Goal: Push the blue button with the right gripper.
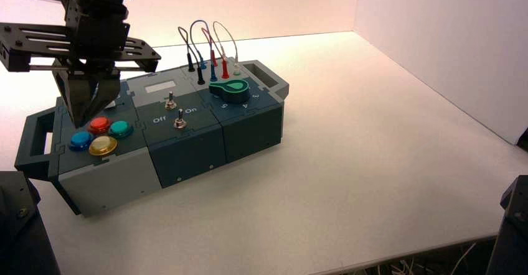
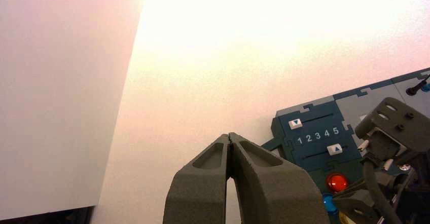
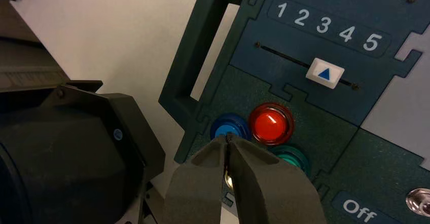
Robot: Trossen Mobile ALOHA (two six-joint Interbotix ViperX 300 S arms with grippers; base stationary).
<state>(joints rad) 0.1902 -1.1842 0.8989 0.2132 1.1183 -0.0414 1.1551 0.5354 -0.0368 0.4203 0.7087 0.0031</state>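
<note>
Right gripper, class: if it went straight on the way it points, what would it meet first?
The right gripper would probably meet the blue button first, though depth is unclear.

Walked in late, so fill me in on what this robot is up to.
The right hand, fingers shut together, hangs over the four round buttons at the box's left end. Its tips are close to the blue button, the one it is meant to push. Whether they touch it yet, I cannot tell. Near it sit the red button, the green button and the yellow button. The left hand, also shut, is idle, off the box on the left.
</note>
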